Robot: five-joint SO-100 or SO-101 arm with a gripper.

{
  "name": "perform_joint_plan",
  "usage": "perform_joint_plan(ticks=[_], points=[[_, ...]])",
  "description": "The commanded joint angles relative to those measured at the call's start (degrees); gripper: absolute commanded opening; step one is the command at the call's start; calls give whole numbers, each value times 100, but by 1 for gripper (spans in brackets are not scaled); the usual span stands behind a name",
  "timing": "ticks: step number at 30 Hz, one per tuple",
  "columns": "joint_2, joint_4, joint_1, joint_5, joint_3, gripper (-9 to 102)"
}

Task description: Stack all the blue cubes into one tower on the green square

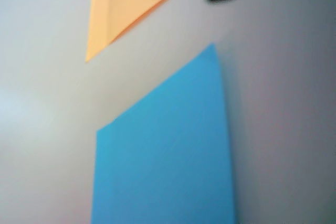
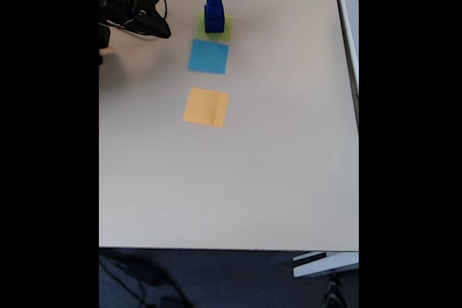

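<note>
Where glossy blue cubes [image 2: 214, 11] form stepped tower on flat green square [image 2: 224, 34], jaws state unclear, empty.

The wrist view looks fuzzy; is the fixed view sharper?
Yes: the wrist view is blurred, the flat light-blue paper square soft-edged; the fixed view is clearer, showing the stacked glossy dark-blue cubes on the lime-green paper square, between black side bars.

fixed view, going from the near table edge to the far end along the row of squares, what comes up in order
orange square → light-blue square → green square with the tower of blue cubes standing on it. The gripper sits off to the left of the row, level with the green square.
</note>
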Motion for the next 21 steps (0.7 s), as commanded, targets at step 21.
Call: perform_joint_plan(ticks=[21], points=[[141, 114, -633, -589, 439, 0]])
